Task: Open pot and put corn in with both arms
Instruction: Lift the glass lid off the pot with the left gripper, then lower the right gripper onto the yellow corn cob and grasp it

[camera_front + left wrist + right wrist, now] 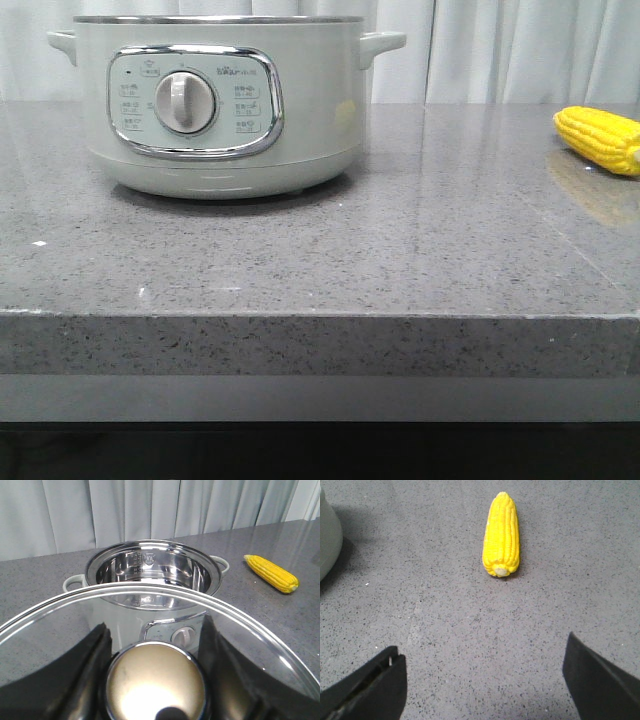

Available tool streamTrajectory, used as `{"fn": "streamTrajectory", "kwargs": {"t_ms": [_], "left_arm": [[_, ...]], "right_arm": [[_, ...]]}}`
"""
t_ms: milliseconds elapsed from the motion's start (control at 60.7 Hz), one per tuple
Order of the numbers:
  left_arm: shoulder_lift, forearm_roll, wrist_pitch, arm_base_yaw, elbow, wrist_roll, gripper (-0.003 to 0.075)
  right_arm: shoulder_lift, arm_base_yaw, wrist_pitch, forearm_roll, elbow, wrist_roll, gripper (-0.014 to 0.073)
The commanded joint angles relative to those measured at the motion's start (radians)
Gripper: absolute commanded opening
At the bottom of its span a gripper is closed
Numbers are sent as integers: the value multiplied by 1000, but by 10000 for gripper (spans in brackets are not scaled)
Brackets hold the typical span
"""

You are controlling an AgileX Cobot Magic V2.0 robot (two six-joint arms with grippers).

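The pale mint-white pot (pixel 220 105) stands at the back left of the counter, uncovered; its steel inner bowl (pixel 152 572) looks empty. My left gripper (pixel 156 680) is shut on the brass knob (pixel 156 685) of the glass lid (pixel 260 635) and holds the lid in the air on the near side of the pot. The yellow corn (pixel 600 138) lies on the counter at the far right, also in the left wrist view (pixel 271 573). My right gripper (pixel 485 675) is open and empty above the counter, the corn (pixel 502 535) lying ahead of it. Neither gripper shows in the front view.
The grey speckled counter (pixel 320 260) has its front edge close to the camera. White curtains (pixel 500 45) hang behind it. The pot's side (pixel 327 535) shows at the edge of the right wrist view.
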Motion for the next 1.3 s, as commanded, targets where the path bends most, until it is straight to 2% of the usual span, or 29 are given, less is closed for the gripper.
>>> {"fn": "streamTrajectory", "kwargs": {"t_ms": [0,313,626,939,1285], "left_arm": [[-3,-17,-144,-1,-33,-3,195],[-3,-25,-144,-1,-33,-3,195],[-3,-25,-144,-1,-33,-3,195],[-3,-25,-144,-1,-33,-3,186],[-3,-25,-148,-1,-33,-3,186]], "right_arm": [[79,-18,-18,-5,-109,-3,643],[396,-51,158,-7,-419,-3,643],[685,-50,226,-7,-681,-4,643],[917,-50,273,-7,-866,-41,643],[1083,-50,276,-7,-945,-42,643]]}}
